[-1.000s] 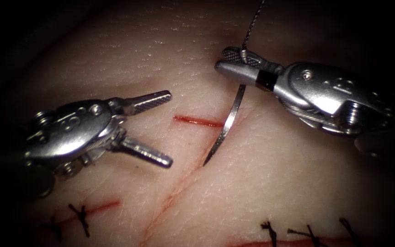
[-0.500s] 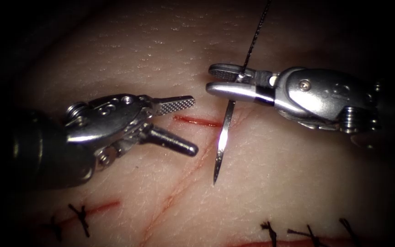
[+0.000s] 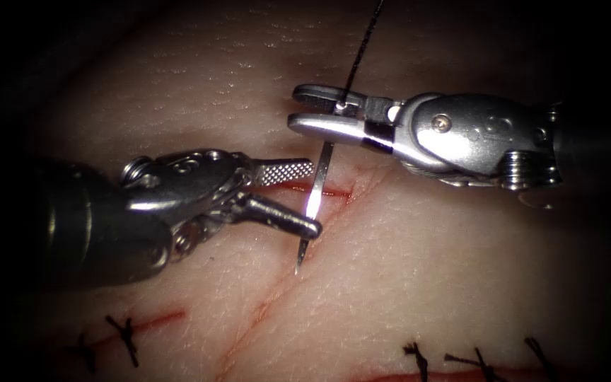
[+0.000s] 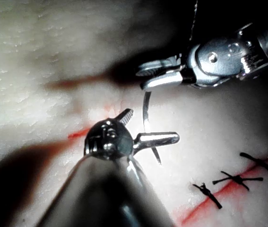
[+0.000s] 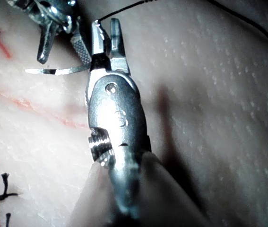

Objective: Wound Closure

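Observation:
My right tool (image 3: 295,106) comes in from the right, shut on the curved needle (image 3: 303,251) near its tail, where the black thread (image 3: 364,42) runs up and away. The needle hangs down across the short red cut (image 3: 337,192); its tip is free above the tissue (image 3: 426,269), just left of a faint red line. My left tool (image 3: 314,198) is open, one jaw on each side of the needle's mid-curve, not closed on it. The left wrist view has the left tool (image 4: 152,125) straddling the needle (image 4: 145,113). In the right wrist view the right tool (image 5: 106,22) grips the needle (image 5: 53,71).
Two other cuts carry dark stitches, one at the lower left (image 3: 125,332) and one along the lower right (image 3: 475,361). A thin red line (image 3: 263,304) runs diagonally down from the open cut. Those stitches (image 4: 237,179) are also in the left wrist view.
My right tool has carried the needle leftward and turned it more upright. The left tool has slid right, bringing its open jaws around the needle.

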Motion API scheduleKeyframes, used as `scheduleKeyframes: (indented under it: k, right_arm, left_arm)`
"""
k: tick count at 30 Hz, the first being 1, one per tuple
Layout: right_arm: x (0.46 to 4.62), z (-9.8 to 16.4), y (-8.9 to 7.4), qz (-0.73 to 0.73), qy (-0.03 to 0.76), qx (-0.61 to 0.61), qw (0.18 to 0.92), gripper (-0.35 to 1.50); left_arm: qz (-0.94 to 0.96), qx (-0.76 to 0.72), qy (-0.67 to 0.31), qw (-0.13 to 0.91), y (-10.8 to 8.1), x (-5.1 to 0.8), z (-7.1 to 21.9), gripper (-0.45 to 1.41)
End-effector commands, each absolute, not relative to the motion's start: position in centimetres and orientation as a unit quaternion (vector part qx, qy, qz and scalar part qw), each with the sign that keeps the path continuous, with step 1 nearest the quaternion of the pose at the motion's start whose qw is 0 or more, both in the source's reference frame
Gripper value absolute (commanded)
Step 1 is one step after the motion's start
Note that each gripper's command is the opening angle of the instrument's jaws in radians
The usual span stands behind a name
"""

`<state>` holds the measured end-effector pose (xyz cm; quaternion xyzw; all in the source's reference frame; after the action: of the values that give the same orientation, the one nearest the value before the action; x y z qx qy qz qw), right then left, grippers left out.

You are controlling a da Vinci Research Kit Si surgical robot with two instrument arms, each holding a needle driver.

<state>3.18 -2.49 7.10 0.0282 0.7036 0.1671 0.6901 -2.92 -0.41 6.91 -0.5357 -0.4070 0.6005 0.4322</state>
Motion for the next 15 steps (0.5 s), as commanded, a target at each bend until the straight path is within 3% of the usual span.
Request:
scheduleKeyframes:
  k: [1, 2, 6, 9, 11, 15]
  right_arm:
    - [3.28, 7.14, -2.52, 0.166, 0.706, 0.026, 0.688, -0.35]
    - [3.29, 7.14, -2.52, 0.166, 0.706, 0.026, 0.688, -0.35]
    - [3.32, 7.13, -2.52, 0.164, 0.707, 0.024, 0.688, -0.35]
    - [3.32, 7.13, -2.53, 0.163, 0.707, 0.024, 0.688, -0.35]
    - [3.32, 7.14, -2.55, 0.162, 0.707, 0.024, 0.688, -0.35]
    - [3.33, 7.14, -2.56, 0.161, 0.708, 0.024, 0.688, -0.35]
  left_arm:
    - [0.593, -0.53, -0.416, 0.441, -0.43, -2.98, 6.95, 0.93]
    - [0.593, -0.53, -0.416, 0.441, -0.44, -2.98, 6.95, 0.89]
    - [0.586, -0.526, -0.425, 0.446, -0.43, -2.94, 6.94, 0.44]
    - [0.585, -0.526, -0.428, 0.445, -0.38, -2.89, 6.93, -0.03]
    - [0.579, -0.52, -0.432, 0.455, -0.34, -2.85, 6.91, -0.45]
    - [0.571, -0.512, -0.441, 0.466, -0.36, -2.86, 6.89, -0.45]
